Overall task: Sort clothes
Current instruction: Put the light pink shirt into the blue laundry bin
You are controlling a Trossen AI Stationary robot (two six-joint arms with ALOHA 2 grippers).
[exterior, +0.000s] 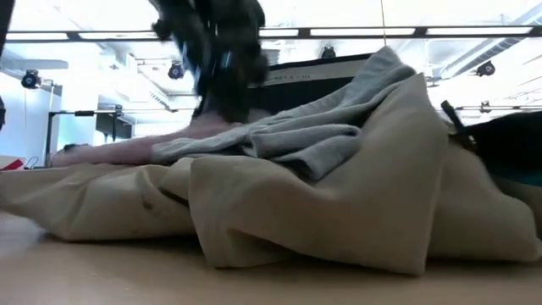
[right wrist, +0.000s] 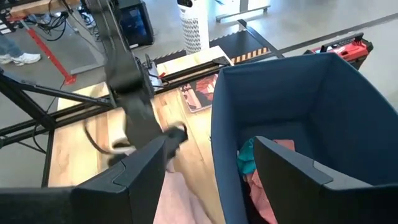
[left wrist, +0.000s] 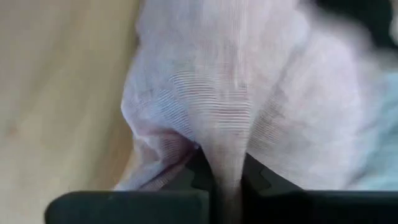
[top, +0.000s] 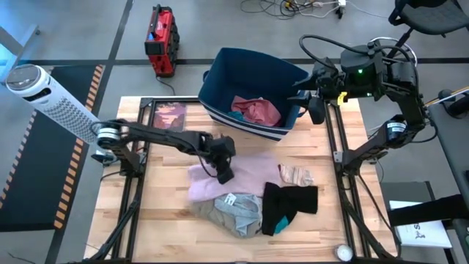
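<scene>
A pale pink garment (top: 245,176) lies spread on the table's middle, and my left gripper (top: 224,171) is shut on it. Its near edge lies under a grey-beige garment (top: 236,210), which fills the low view (exterior: 339,186). To the right lie a black garment (top: 291,199) with a teal piece (top: 281,221) and striped socks (top: 296,174). A navy bin (top: 253,81) at the far side holds pink and teal clothes (top: 255,110). My right gripper (right wrist: 211,180) hangs open over the bin's right side with nothing between its fingers. My left gripper pinches a raised fold of the pale pink garment (left wrist: 227,163) between its two fingers, in the garment's left part. The fingers slant down from the table's left. The cloth is gathered into a ridge at the fingers, and the rest of the garment lies on the table.
A flat pink book (top: 170,116) lies at the table's far left. Black frame rails (top: 341,158) run along both sides of the table. On the floor beyond stand a red case (top: 160,40) and a white cylinder (top: 45,95). Bare wood (top: 161,213) shows at the near left.
</scene>
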